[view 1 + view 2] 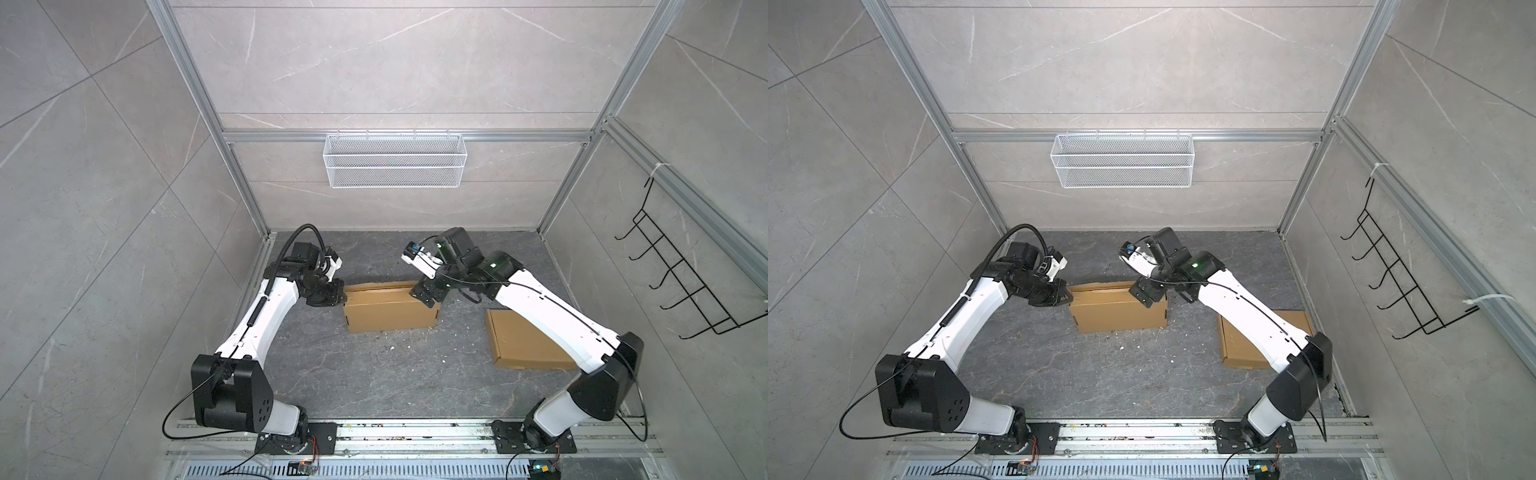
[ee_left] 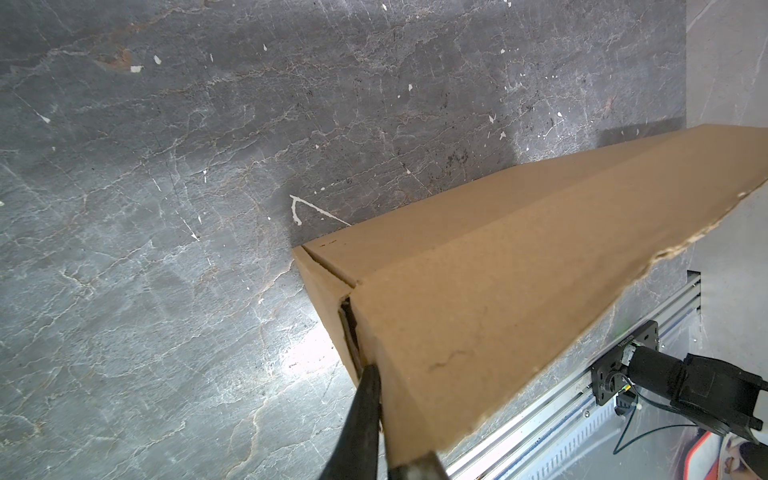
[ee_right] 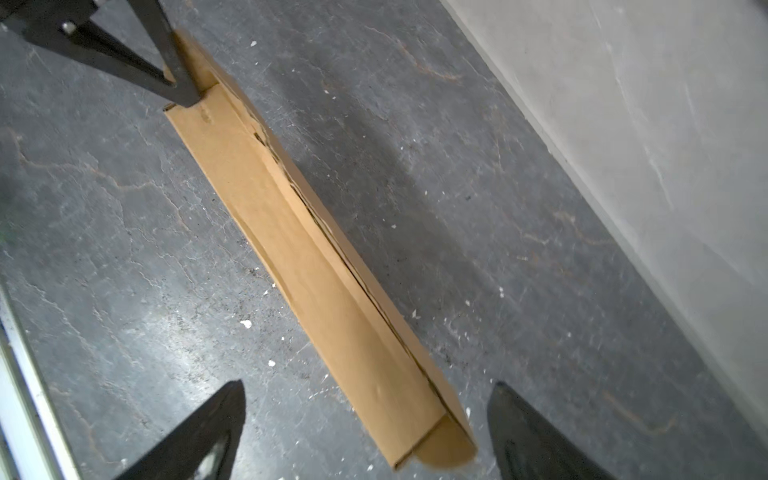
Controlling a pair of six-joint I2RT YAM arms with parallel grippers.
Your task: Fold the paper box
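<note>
Half the flat carton (image 1: 515,349) near paper box (image 1: 390,313) — hidden under right arm (image 1: 552,322).

From my end the paper box (image 1: 390,309) reads as matt brown cardboard, its torn edge fuzzy and rough. The tabletop (image 1: 374,386) looks like dark veined stone with a dull sheen under the light. The basket (image 1: 395,166) is white wire mesh, the frame rail (image 1: 270,136) brushed metal.
</note>
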